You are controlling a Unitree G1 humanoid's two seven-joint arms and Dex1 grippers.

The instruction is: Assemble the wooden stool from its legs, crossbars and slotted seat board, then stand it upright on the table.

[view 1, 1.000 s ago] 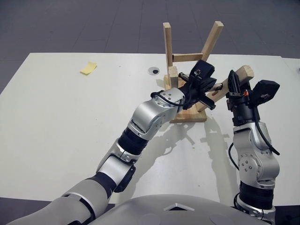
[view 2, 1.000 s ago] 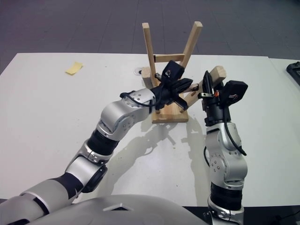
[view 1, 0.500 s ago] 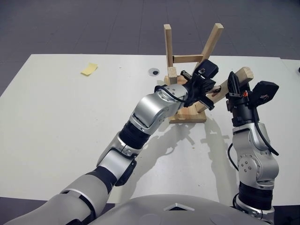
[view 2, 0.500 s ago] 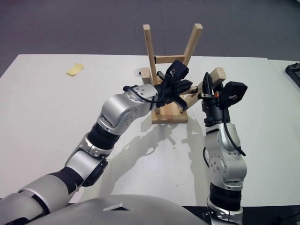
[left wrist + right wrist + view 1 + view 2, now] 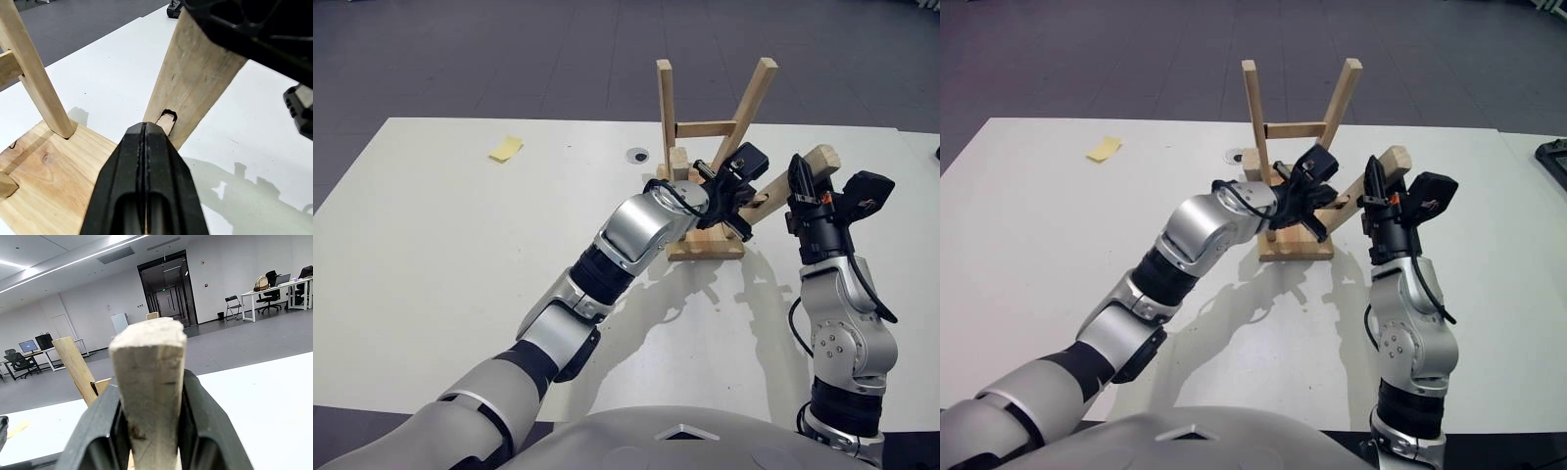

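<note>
— so, where does the stool stand on your bench (image 5: 431,255)?
— toward the far edge, upside down. the seat board (image 5: 715,247) lies flat on the white top. two upright legs (image 5: 664,98) rise from it, joined by a crossbar (image 5: 705,128), and a third leg (image 5: 677,157) stands in front of the left one.
— and the jaws?
— your right jaws are clamped around the tilted leg (image 5: 808,164), just below its upper end; that leg leans out to your right from the seat board. your left jaws are pressed together with no gap, their tip right at the slot (image 5: 167,117) cut in the tilted leg's side.
— what else lies on the surface?
— a yellow sticky note (image 5: 506,148) near the far edge, well apart to the left, and a round grommet (image 5: 635,154) set in the top between the note and the seat board.
— and the room around you?
— dark grey floor tiles (image 5: 509,49) beyond the bench. the right wrist view shows white walls, a dark doorway (image 5: 168,293), desks with office chairs (image 5: 274,286) and a monitor (image 5: 28,345).
</note>
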